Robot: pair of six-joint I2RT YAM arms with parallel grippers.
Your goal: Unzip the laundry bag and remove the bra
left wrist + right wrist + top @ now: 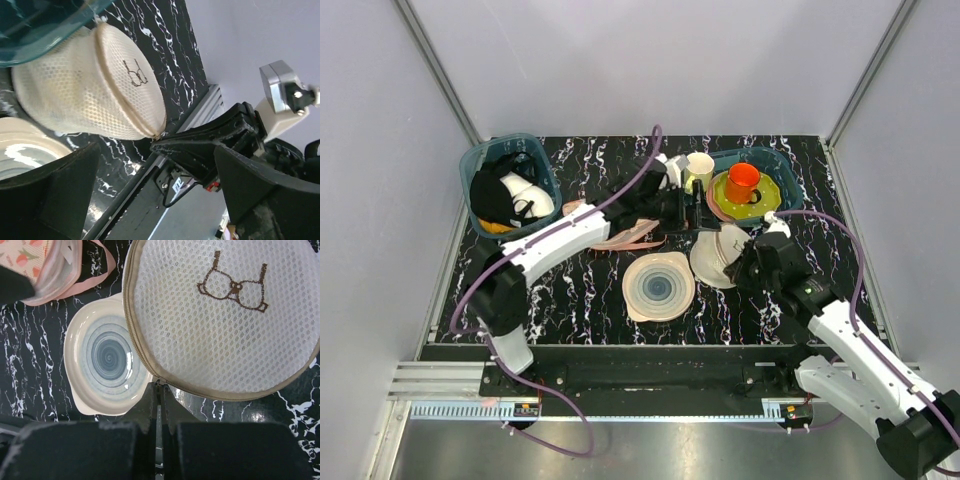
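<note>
The laundry bag (717, 256), a white round mesh pouch with a small bra drawing, lies right of centre, its zipper closed all round in the right wrist view (225, 315). My right gripper (159, 389) is shut on the zipper pull at the bag's near edge; in the top view it (742, 263) sits at the bag's right side. My left gripper (160, 200) is open and empty, just behind the bag (90, 85); in the top view it (708, 213) hovers there. The bra is hidden.
A pale blue-white ringed plate (658, 287) touches the bag's left side. A pink strawberry-patterned pouch (625, 236) lies under the left arm. A teal bin (480, 160) of clothes stands back left. A teal basin (782, 165) holds an orange cup (742, 182).
</note>
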